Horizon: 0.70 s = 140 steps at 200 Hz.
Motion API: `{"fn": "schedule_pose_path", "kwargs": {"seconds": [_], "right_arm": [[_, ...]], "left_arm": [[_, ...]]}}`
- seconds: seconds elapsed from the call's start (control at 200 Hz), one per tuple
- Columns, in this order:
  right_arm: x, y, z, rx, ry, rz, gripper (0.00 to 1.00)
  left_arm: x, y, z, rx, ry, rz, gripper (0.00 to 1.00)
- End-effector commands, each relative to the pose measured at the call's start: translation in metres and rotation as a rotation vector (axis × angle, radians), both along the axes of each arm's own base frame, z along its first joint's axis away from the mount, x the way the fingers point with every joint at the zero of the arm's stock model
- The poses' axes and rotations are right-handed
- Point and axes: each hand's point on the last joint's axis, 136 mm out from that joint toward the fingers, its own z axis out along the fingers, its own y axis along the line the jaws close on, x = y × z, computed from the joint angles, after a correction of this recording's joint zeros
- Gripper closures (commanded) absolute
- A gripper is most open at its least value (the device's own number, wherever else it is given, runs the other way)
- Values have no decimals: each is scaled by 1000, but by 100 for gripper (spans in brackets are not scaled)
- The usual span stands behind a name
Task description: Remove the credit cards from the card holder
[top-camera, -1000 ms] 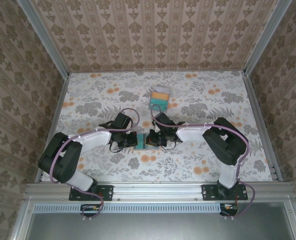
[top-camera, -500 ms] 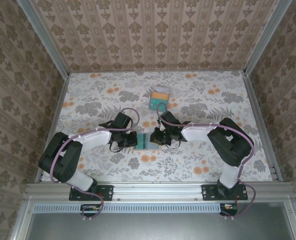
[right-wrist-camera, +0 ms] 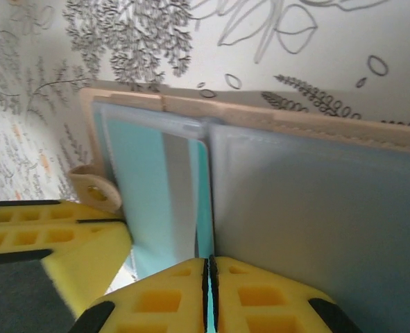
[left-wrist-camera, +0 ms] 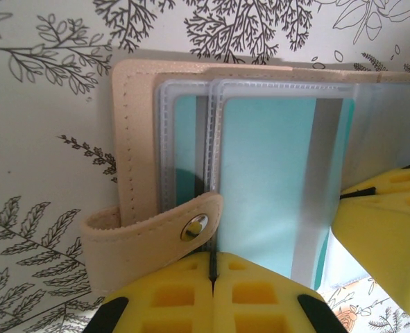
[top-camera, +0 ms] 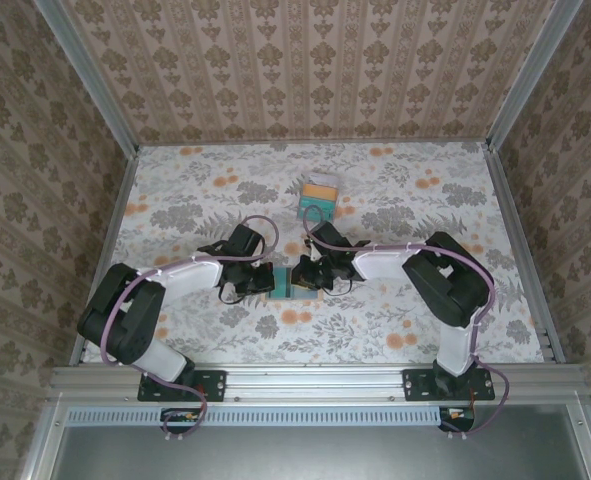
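No legible text, brand or number on card holder [left-wrist-camera: 132, 139] or credit cards [left-wrist-camera: 267, 180].

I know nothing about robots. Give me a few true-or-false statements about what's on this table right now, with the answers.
1. A teal card sits in a clear sleeve of the open card holder. True.
2. Some loose cards lie farther back on the table. True.
3. The holder's snap strap is fastened. False: it hangs undone.
4. The left tool is spread wide. False: its yellow fingers are pressed together.
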Motion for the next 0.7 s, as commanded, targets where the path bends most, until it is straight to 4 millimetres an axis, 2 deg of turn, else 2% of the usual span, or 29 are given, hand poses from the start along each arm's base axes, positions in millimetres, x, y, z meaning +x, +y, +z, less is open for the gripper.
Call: {"fn": "schedule_pose_path", "kwargs": {"seconds": [0.0,0.38,0.695], "right_arm": [[-5,2,-1,-9,9,33,84],[-15,-13,-1,-78,25,30,81],[-10,5,0,-7,27,49,81]], "left_arm": [[-13,19,-21,96,78,18,99],[-13,19,-23,100,81,21,100],[-14,17,-24,88,82,20,100]]}}
